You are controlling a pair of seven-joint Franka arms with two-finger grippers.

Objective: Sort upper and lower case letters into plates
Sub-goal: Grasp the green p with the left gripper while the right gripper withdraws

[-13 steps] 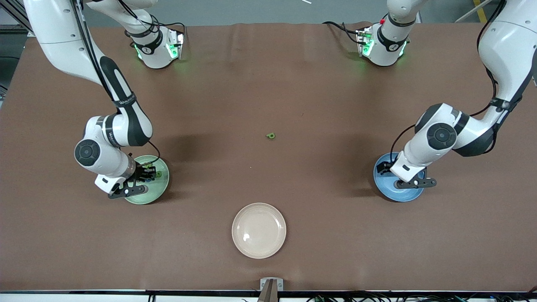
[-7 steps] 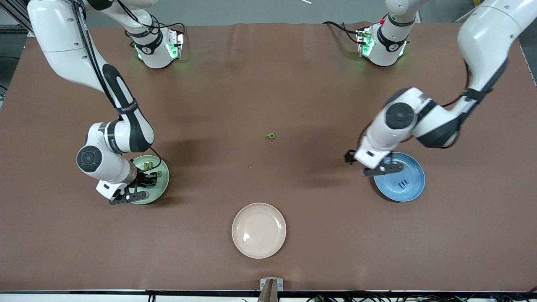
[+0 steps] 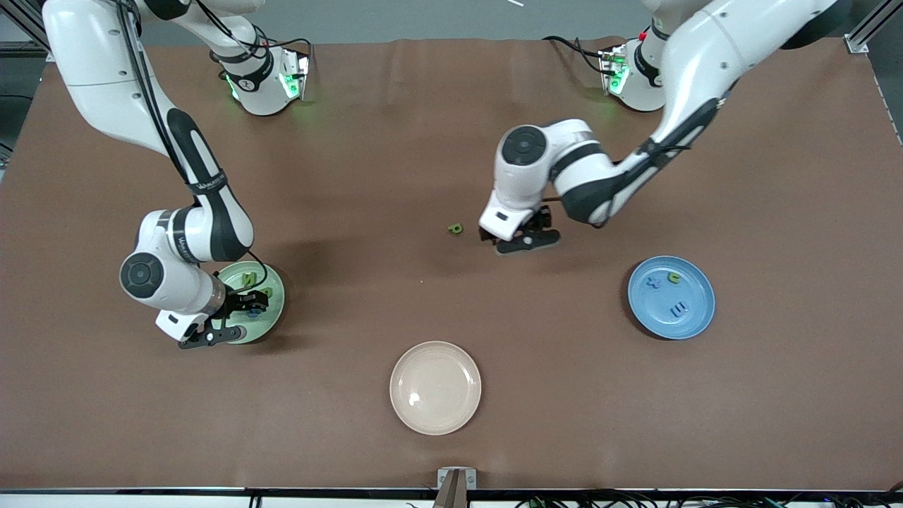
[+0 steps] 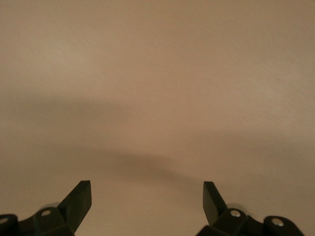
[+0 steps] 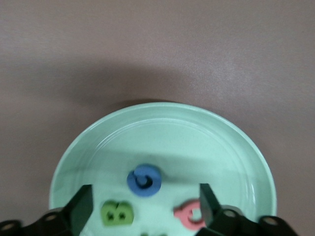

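The mint green plate [image 3: 276,300] lies toward the right arm's end of the table. My right gripper [image 3: 248,302] hangs over it, open and holding nothing. In the right wrist view the mint green plate [image 5: 162,137] holds a blue letter [image 5: 144,180], a green B [image 5: 117,213] and a pink letter [image 5: 189,215] below the right gripper [image 5: 143,206]. The sky blue plate [image 3: 697,300] holds a green letter [image 3: 675,278] and two blue ones. A small green letter [image 3: 456,228] lies alone mid-table. My left gripper [image 3: 537,224] is open over bare table beside it; the left wrist view shows the left gripper [image 4: 145,199] over cloth only.
A cream-beige plate [image 3: 435,387] with nothing on it sits near the table's front edge, nearer to the front camera than the lone green letter. Brown cloth [image 3: 451,127] covers the whole table. Both arm bases stand along the edge farthest from the camera.
The left arm has swung from over the sky blue plate to the table's middle, beside the lone green letter. The right gripper has shifted slightly over the mint plate, and its jaws now stand open.
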